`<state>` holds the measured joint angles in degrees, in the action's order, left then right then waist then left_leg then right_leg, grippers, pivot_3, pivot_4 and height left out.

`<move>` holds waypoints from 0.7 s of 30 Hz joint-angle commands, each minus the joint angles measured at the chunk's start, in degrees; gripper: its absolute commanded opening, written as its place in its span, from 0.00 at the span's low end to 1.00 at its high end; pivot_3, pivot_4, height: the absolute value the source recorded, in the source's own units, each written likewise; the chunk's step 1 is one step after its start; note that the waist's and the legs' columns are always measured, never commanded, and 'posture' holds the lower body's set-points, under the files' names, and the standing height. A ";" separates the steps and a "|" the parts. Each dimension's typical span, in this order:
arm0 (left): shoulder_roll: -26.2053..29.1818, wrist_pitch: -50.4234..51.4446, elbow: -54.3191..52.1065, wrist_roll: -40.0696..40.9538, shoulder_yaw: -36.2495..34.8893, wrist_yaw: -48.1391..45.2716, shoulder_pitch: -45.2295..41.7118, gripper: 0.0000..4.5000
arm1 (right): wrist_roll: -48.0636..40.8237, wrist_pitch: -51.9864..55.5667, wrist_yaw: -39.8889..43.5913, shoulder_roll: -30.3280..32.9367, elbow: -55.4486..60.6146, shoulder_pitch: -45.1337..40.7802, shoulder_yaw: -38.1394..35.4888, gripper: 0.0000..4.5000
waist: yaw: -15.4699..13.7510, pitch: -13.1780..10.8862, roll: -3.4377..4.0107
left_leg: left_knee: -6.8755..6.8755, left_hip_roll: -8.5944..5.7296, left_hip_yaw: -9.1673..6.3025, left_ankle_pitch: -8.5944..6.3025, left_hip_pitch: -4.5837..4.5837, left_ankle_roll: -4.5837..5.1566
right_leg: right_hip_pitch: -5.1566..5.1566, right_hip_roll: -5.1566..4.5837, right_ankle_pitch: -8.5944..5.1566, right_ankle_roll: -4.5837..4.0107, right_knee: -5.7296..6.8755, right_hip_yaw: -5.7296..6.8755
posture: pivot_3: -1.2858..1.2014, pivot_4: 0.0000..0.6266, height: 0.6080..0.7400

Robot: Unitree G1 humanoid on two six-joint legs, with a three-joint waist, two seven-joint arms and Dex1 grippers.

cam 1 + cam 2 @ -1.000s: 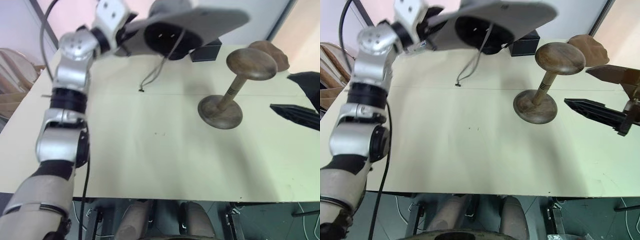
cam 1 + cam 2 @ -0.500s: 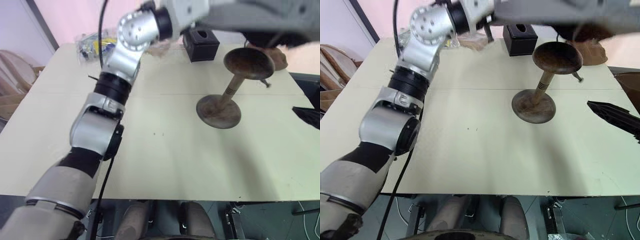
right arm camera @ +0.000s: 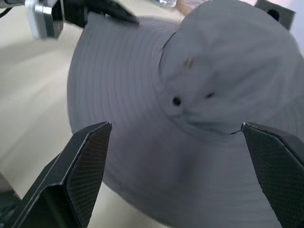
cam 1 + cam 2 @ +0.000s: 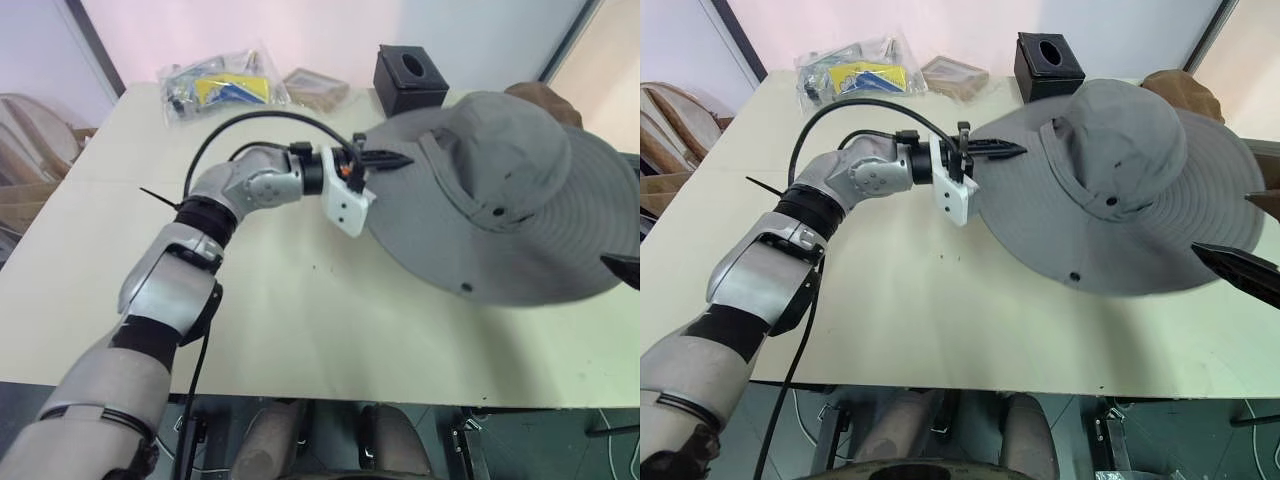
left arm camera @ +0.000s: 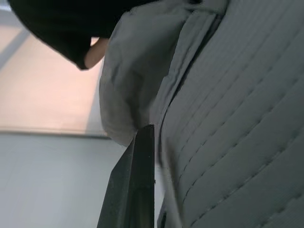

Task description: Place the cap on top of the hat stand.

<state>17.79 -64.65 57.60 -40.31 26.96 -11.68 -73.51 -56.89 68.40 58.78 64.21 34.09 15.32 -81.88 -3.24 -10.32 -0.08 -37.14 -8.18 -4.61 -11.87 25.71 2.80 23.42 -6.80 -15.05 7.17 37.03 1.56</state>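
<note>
Left gripper [image 4: 992, 150]: fingers clamped on the near-left edge of the cap's brim; forearm level, reaching rightward across the table [image 4: 890, 320], elbow bent.
Cap [image 4: 1110, 190]: grey, wide-brimmed, crown up, spread over the right half of the table, covering the hat stand completely.
Right gripper [image 3: 175, 156]: jaws spread wide, empty, at the right edge, aimed at the cap.
Black box [image 4: 1048, 65]: far side, just behind the cap.
</note>
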 commanded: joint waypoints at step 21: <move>2.69 -3.31 5.82 3.15 2.31 -2.80 0.57 0.98 | 10.40 -9.82 0.47 1.29 -8.01 -1.47 6.53 1.00 | 0.99 0.01 0.01 | 0.00 0.00 0.00 0.01 -0.02 0.01 | 0.01 0.00 -0.01 0.03 0.03 0.02 | 0.52 0.24 0.96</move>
<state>19.66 -67.84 64.03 -38.52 30.17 -14.45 -71.92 -47.20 60.20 59.07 65.46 26.34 14.67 -74.71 -2.25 -10.31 -0.07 -37.14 -8.17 -4.61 -11.86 25.70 2.81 23.42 -6.80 -15.06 7.21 37.06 1.58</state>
